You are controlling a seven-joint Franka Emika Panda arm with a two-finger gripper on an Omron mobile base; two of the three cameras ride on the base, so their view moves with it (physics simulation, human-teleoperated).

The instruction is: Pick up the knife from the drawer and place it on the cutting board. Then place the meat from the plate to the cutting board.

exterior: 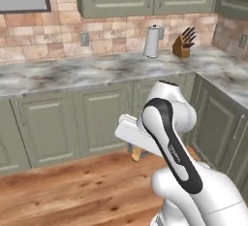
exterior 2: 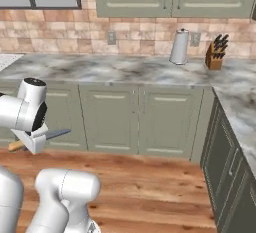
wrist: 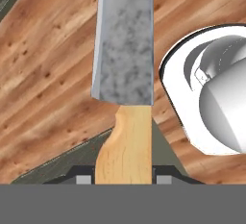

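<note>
Knife [wrist: 124,69] clamped in the gripper [wrist: 124,179], jaws pressed on its wooden handle, blade pointing out sideways from the fingers. It hangs in the air over the wood floor [wrist: 43,74]. Beyond, green cabinets [exterior 2: 135,117] under a marble counter [exterior 2: 110,69] carrying a kettle [exterior 2: 179,47] and a knife block [exterior 2: 215,53].

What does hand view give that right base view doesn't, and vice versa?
Hand view alone: a close look at the knife, with its mottled grey blade and its tan handle running down between the tool's fingers.

Right base view alone: marble counter, kettle, knife block, cabinet doors.

Both: the knife held in the tool, above the wood floor.
</note>
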